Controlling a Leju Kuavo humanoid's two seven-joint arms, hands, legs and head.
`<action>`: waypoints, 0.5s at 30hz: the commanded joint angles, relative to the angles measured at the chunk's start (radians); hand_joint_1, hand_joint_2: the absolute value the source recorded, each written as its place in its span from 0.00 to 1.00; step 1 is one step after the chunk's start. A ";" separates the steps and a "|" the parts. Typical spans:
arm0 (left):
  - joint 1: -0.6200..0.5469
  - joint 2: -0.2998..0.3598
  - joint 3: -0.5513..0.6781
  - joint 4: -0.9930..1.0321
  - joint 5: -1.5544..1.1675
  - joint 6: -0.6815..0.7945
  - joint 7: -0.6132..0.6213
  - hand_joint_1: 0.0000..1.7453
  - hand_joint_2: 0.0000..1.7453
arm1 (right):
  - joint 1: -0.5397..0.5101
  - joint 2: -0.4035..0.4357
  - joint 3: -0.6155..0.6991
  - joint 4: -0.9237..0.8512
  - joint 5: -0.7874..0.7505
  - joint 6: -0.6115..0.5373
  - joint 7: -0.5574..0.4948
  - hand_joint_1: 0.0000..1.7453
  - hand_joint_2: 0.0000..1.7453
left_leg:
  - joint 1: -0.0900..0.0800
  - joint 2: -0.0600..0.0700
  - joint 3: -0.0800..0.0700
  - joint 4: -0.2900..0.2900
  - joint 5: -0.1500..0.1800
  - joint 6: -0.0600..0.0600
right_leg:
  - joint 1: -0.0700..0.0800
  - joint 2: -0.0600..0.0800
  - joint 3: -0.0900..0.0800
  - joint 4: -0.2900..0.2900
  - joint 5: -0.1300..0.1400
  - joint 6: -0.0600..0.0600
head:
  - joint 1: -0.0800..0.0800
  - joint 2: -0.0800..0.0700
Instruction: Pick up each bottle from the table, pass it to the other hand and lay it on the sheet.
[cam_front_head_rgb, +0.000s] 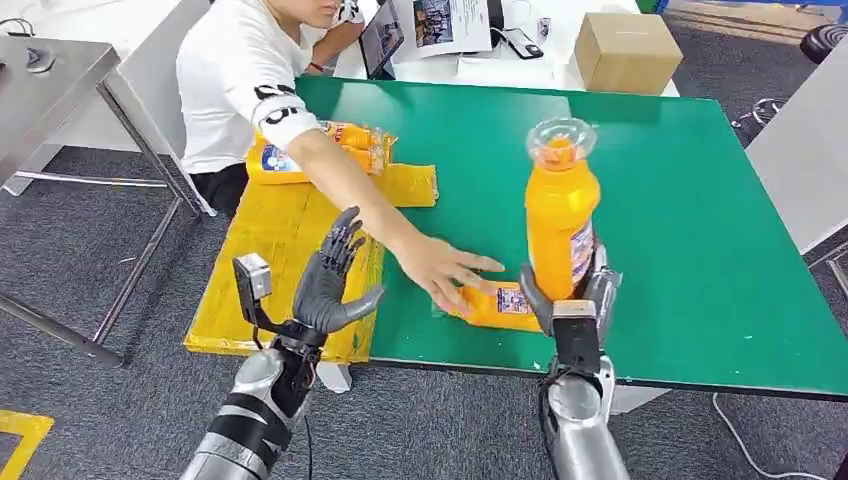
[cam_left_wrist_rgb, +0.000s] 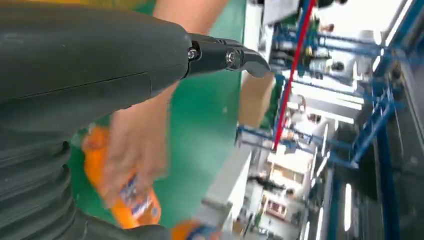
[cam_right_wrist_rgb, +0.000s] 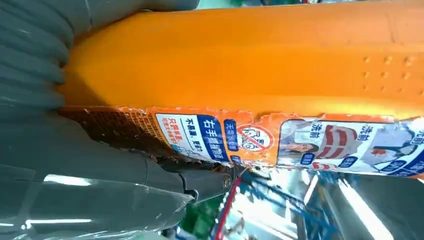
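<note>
My right hand grips an orange bottle upright above the green table's front edge; the bottle and its torn label show close up in the right wrist view. My left hand is raised and open over the yellow sheet, its fingers spread. A second orange bottle lies on the green table near the front, under a person's hand; the left wrist view shows that bottle blurred. Two more bottles lie on the sheet's far end.
A person in a white shirt sits at the table's far left, arm stretched across the sheet between my hands. A cardboard box stands beyond the table's far edge. A grey metal table is at the left.
</note>
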 joint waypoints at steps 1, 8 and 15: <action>-0.001 0.037 -0.062 -0.022 0.026 -0.010 0.012 0.00 1.00 | -0.028 -0.003 0.057 0.131 -0.010 0.004 -0.004 1.00 1.00 | 0.001 0.002 0.004 -0.001 -0.001 -0.002 | 0.001 0.003 0.004 -0.002 0.000 -0.002 | 0.000 0.000; 0.023 0.044 -0.156 -0.077 0.062 -0.039 0.028 0.00 1.00 | -0.032 0.039 0.228 0.252 -0.015 -0.010 -0.004 1.00 1.00 | 0.001 0.003 0.003 -0.001 -0.001 -0.001 | 0.001 0.004 0.003 -0.001 0.000 -0.001 | 0.000 0.000; 0.014 0.048 -0.169 -0.058 0.068 -0.043 0.028 0.00 1.00 | -0.041 0.050 0.271 0.288 -0.014 -0.027 -0.004 1.00 1.00 | 0.002 0.003 0.006 -0.002 -0.002 -0.002 | 0.001 0.005 0.005 -0.002 -0.001 -0.002 | 0.000 0.000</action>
